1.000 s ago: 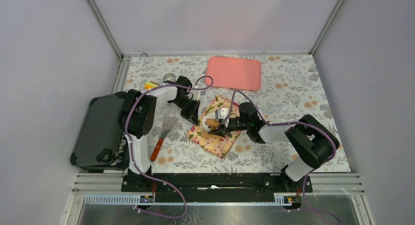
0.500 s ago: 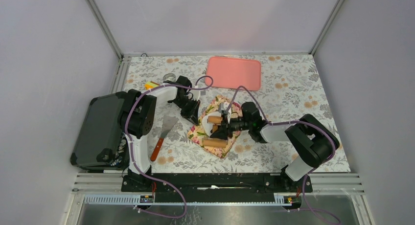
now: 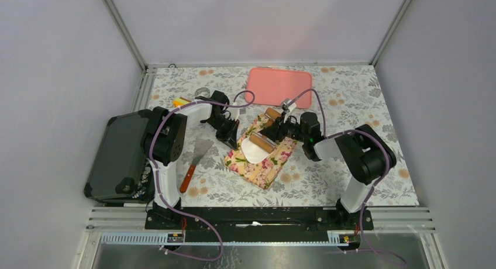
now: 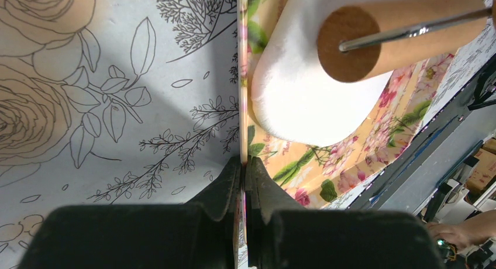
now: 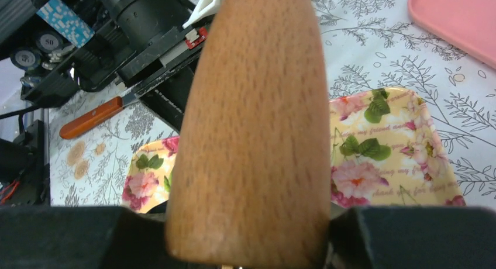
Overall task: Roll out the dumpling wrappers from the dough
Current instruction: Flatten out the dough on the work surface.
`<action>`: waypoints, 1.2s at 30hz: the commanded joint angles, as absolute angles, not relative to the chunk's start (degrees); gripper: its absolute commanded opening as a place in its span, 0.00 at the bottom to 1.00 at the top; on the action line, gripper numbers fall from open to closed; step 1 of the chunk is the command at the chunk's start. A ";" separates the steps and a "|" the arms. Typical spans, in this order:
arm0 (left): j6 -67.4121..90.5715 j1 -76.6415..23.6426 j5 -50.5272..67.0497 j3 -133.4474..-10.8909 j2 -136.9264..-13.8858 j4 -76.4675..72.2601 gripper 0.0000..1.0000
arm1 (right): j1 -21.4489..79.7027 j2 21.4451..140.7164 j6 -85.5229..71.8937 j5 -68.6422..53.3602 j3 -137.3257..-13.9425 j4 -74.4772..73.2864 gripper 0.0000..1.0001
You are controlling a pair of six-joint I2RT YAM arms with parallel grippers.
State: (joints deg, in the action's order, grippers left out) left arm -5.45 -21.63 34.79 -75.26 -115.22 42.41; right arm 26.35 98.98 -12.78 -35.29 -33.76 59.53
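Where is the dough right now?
In the top view, the dough lies flattened on the floral tray at table centre, under the rolling pin, just right of the left gripper pinching the tray's edge.

The right gripper [image 3: 276, 130], clamped on the rolling pin [image 3: 262, 143], has swung from the near half of the floral tray [image 3: 260, 172] to its far edge. The pin's roller now lies just ahead of the fingertips, on the dough [image 3: 251, 152]. The dough now shows as a flat white sheet, where earlier the gripper covered most of it.
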 commanded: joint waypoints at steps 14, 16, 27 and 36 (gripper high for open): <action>-7.65 -21.27 28.10 -72.77 -117.42 41.23 0.00 | 30.73 99.12 -7.78 -36.87 -29.21 53.04 0.00; -7.57 -21.27 28.12 -72.77 -117.44 41.25 0.00 | 31.50 98.91 -6.65 -37.34 -29.39 51.05 0.00; -7.56 -21.27 28.07 -72.77 -117.34 41.22 0.00 | 36.15 97.03 4.24 -40.60 -31.83 39.38 0.00; -7.55 -21.27 27.99 -72.60 -117.25 41.05 0.00 | 38.47 95.65 9.70 -41.75 -32.60 33.85 0.00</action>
